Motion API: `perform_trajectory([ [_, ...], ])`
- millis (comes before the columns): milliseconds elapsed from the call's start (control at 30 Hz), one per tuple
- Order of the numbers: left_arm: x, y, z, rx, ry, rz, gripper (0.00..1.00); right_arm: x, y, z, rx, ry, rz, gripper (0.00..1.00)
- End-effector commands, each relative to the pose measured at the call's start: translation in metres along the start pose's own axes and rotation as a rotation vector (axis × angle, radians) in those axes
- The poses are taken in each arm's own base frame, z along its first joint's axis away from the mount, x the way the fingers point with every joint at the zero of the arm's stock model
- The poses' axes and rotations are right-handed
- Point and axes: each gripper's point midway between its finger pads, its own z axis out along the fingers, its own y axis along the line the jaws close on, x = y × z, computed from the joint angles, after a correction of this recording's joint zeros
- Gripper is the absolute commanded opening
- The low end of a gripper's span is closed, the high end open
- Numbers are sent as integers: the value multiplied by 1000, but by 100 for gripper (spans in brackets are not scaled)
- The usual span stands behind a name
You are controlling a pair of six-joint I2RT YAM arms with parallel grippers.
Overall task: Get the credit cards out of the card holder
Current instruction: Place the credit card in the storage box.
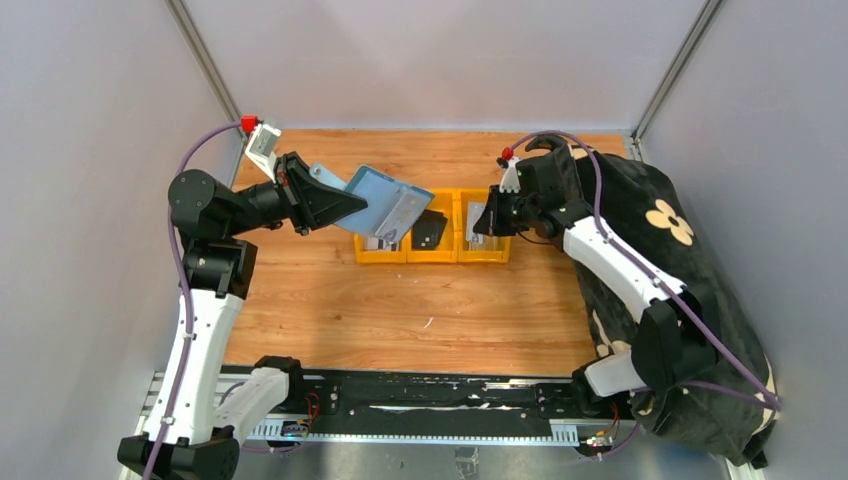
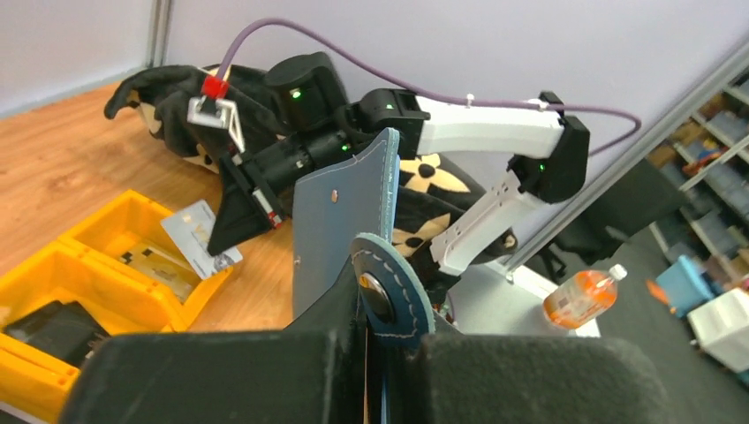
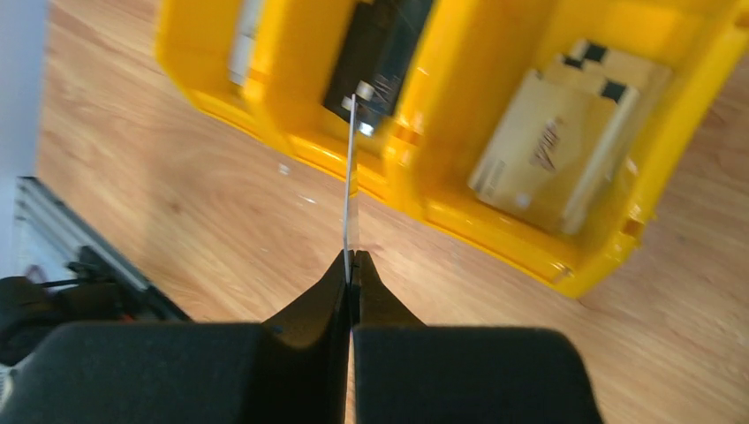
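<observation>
Right gripper (image 3: 351, 263) is pinching a card (image 3: 350, 177) edge-on, bins (image 3: 495, 238) just beyond its tips; I'm aiming to drop it low inside one so it isn't bouncing out. Left gripper (image 1: 352, 207) is clamping the holder (image 1: 385, 205), tilted, ahead of its fingers.

Right wrist view's blurry, with the yellow bins (image 3: 442, 106) cropped at 12 o'clock. The card holder (image 2: 336, 230) is half hidden behind the left jaws at 6 o'clock.

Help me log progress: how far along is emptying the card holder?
Done: several cards already lie in the yellow bins. In hand: left claw holds the blue holder aloft; right claw pinches one card above them. Left: dropping it; whether the holder hides more is unclear.
</observation>
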Motion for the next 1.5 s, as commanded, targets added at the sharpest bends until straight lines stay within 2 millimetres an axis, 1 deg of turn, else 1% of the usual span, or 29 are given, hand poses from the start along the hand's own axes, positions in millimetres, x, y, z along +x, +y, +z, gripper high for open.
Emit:
perform_trajectory([
  [0, 1, -17, -7, 37, 38, 146, 0, 16, -40, -2, 182, 97, -54, 0],
  [67, 10, -5, -9, -26, 68, 118, 0, 17, -47, 3, 204, 123, -62, 0],
  [167, 11, 1, -11, -68, 75, 143, 0, 13, -54, 12, 234, 153, -75, 0],
  [200, 11, 1, -11, -78, 75, 142, 0, 12, -54, 14, 232, 167, -73, 0],
  [267, 11, 2, -12, -91, 77, 142, 0, 9, -42, 17, 178, 182, -62, 0],
  [367, 10, 0, -12, -91, 75, 130, 0, -9, -9, 16, 62, 127, -63, 0],
  [433, 11, 1, -12, -90, 74, 114, 0, -25, 20, 15, -37, 74, -60, 0],
  [467, 12, 1, -11, -86, 75, 105, 0, -34, 38, 18, -98, 37, -72, 0],
  [500, 12, 1, -11, -79, 77, 98, 0, -37, 53, 21, -142, 30, -74, 0],
  [567, 14, 0, -11, -67, 78, 85, 0, -44, 84, 35, -215, 27, -94, 0],
  [600, 14, 0, -10, -61, 78, 81, 0, -43, 96, 44, -239, 46, -100, 0],
  [667, 14, -3, -10, -48, 75, 74, 0, -36, 114, 66, -261, 96, -120, 0],
  [733, 13, -7, -10, -33, 71, 72, 0, -28, 124, 91, -264, 137, -132, 0],
  [833, 12, -14, -10, -8, 69, 80, 0, -14, 134, 124, -271, 184, -144, 0],
  [933, 14, -15, -11, -1, 74, 75, 0, -2, 132, 158, -254, 217, -147, 0],
  [967, 15, -15, -11, -2, 74, 70, 0, -1, 131, 164, -253, 222, -145, 0],
  [1000, 15, -16, -12, -3, 72, 71, 0, 2, 130, 174, -253, 229, -136, 0],
  [1133, 14, -18, -12, -7, 63, 75, 0, 8, 125, 196, -248, 237, -132, 0],
  [1233, 12, -17, -12, -11, 56, 76, 0, 9, 126, 207, -249, 242, -135, 0],
  [1300, 12, -17, -12, -12, 54, 75, 0, 12, 124, 211, -243, 254, -134, 8],
  [1400, 10, -17, -11, -13, 52, 76, 0, 10, 123, 213, -232, 249, -129, 31],
  [1467, 9, -17, -11, -11, 50, 76, 0, 5, 124, 212, -224, 233, -135, 39],
])
